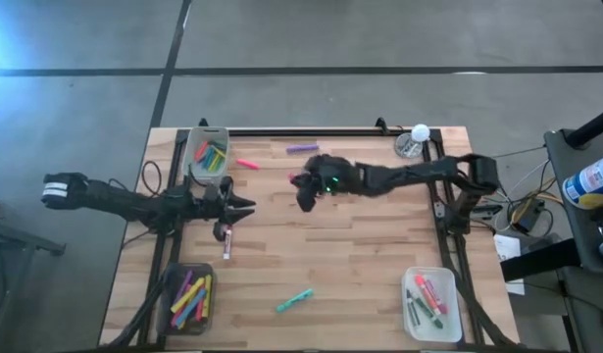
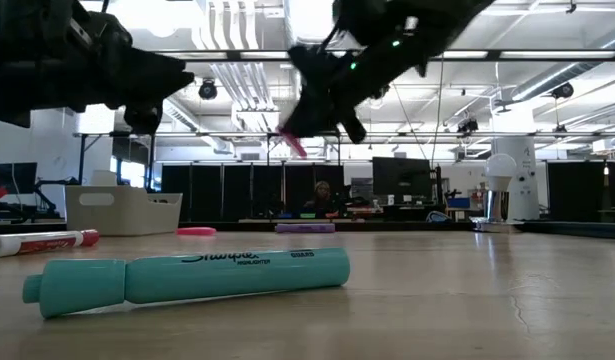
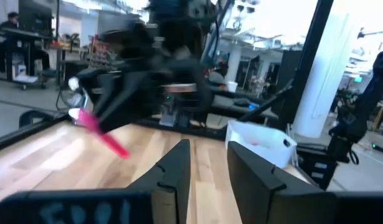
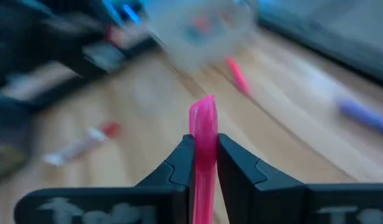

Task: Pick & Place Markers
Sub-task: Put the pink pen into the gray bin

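My right gripper (image 1: 303, 188) hangs over the table's middle, shut on a pink marker (image 4: 203, 127) that also shows in the low view (image 2: 293, 144). My left gripper (image 1: 246, 206) stands open at the table's left with nothing between its fingers (image 3: 208, 152). A white marker with a red cap (image 1: 226, 240) lies flat on the wood just near of it. Loose markers lie flat on the table: pink (image 1: 247, 164), purple (image 1: 302, 148) and teal (image 1: 294, 300). The teal one (image 2: 187, 278) fills the front of the low view. My right gripper pinches the pink marker between its two fingers, which close on its sides (image 4: 204, 149). The marker runs along the fingers and its free end (image 4: 203, 107) sticks out past the tips. The fingers slant down from the table's right side. The marker is lifted clear of the table.
Three bins hold markers: clear ones far left and near right (image 1: 430, 304), a dark one near left. A white round-topped object (image 1: 416, 137) stands at the far right corner. Bare wood lies between the two arms and toward the near edge.
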`<state>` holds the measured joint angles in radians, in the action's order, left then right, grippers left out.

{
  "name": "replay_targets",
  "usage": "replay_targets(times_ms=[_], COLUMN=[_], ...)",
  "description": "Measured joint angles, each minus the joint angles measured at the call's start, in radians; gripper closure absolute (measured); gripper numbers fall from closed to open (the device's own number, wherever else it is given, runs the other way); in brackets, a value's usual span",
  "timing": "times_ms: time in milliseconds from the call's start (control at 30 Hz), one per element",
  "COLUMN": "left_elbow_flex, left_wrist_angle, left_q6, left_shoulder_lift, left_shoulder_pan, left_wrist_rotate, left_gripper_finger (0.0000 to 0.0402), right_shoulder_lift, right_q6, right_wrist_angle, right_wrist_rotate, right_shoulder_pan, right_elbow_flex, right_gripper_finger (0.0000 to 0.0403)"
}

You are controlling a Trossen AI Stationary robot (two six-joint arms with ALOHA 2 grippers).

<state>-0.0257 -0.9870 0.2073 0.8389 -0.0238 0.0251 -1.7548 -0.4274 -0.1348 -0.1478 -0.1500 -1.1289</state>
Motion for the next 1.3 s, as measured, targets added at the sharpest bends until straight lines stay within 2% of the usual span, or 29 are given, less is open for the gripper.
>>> replay_targets(times_ms=[133,200,367,700,933,1100,1300], left_elbow_flex=[0.0,-0.005,-0.063,-0.222,-0.333,-0.411,-0.455], left_wrist_angle=[-0.104,-0.131,-0.131,-0.131,-0.13,-0.131,-0.073], left_q6=[0.001,0.001,0.002,-0.023,-0.024,-0.025,-0.059], left_shoulder_lift=[0.041,0.062,0.122,0.277,0.377,0.43,0.462], left_shoulder_pan=[0.0,0.001,0.001,0.001,0.006,0.007,0.007], left_wrist_rotate=[0.0,0.0,0.021,0.043,0.072,0.134,0.135], left_gripper_finger=[0.03,0.03,0.03,0.03,0.03,0.03,0.0306], right_shoulder_lift=[0.065,0.074,0.069,0.069,0.069,0.069,0.069], right_q6=[0.082,0.111,0.136,0.192,0.201,0.204,0.218], right_wrist_angle=[-0.397,-0.538,-0.706,-0.716,-0.711,-0.711,-0.711], right_wrist_rotate=[0.001,0.004,0.013,0.018,0.016,0.018,0.017], right_shoulder_pan=[0.065,0.087,0.118,0.211,0.215,0.216,0.218], right_elbow_flex=[0.152,0.197,0.22,0.139,0.123,0.124,0.125], right_gripper_finger=[0.0355,0.0355,0.0354,0.0353,0.0353,0.0353,0.0353])
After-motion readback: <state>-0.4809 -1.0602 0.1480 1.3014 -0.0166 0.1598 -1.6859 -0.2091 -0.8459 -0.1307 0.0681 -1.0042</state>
